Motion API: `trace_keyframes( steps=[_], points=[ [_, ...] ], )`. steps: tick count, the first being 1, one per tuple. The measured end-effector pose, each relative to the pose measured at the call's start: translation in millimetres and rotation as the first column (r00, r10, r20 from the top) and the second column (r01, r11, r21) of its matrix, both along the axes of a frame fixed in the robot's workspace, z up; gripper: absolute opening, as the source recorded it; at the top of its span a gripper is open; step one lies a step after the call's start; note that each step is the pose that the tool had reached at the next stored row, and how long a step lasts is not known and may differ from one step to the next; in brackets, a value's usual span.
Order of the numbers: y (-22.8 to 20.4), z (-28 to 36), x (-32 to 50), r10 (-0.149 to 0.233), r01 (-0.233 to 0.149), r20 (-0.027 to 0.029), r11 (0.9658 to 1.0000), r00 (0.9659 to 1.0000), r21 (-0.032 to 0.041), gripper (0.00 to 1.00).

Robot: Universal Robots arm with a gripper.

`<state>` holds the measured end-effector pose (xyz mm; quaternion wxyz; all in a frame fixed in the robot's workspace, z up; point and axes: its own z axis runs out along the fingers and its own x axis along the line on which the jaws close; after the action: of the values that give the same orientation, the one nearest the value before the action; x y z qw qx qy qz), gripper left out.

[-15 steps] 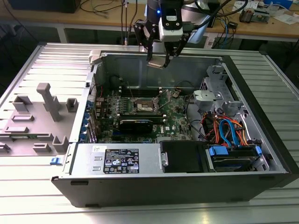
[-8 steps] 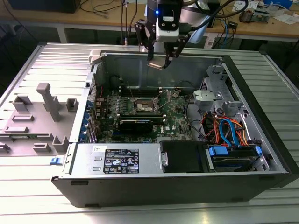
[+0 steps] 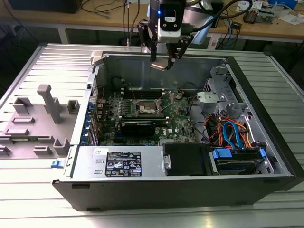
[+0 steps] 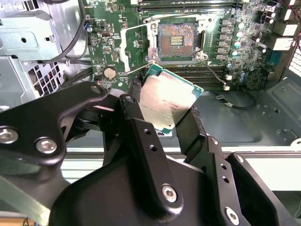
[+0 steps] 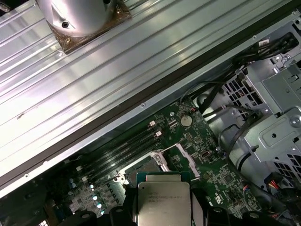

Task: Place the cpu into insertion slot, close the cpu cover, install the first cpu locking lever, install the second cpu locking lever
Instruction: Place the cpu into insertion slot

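Gripper clamped on the chip, high at the top middle of the exterior view.
Step one is in hand: the chip hangs tilted, well above the open slot on the green board. I think it must be level and lined up to go in. The cover looks flipped up. Levers are hard to make out; fingers hide the chip's edges.
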<state>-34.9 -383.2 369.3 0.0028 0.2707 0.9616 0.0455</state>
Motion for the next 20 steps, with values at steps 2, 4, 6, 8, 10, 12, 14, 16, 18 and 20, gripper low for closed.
trace_keyframes(
  steps=[2,4,6,8,10,12,14,16,18,20],
  points=[
    [0.0,0.0,0.0,0.000,0.000,0.0000,1.0000,1.0000,0.0000,0.55],
    [0.0,0.0,0.0,0.000,0.000,0.0000,1.0000,1.0000,0.0000,0.55],
    [0.0,0.0,0.0,0.000,0.000,0.0000,1.0000,1.0000,0.0000,0.55],
    [0.0,0.0,0.0,-0.002,0.002,0.0000,1.0000,1.0000,-0.0001,0.55],
    [0.0,0.0,0.0,-0.005,0.005,0.0000,1.0000,1.0000,0.0000,0.55],
    [0.0,0.0,0.0,-0.011,0.011,0.0000,0.9999,0.9999,-0.0001,0.55],
    [0.0,-0.1,0.0,-0.018,0.018,0.0000,0.9998,0.9998,0.0000,0.55],
    [0.0,-0.1,0.0,-0.026,0.026,0.0000,0.9997,0.9997,0.0000,0.55],
    [0.0,-0.1,0.0,-0.035,0.035,0.0000,0.9994,0.9994,0.0000,0.55],
    [0.0,-0.2,0.0,-0.045,0.045,0.0000,0.9990,0.9990,-0.0001,0.55]
  ],
)
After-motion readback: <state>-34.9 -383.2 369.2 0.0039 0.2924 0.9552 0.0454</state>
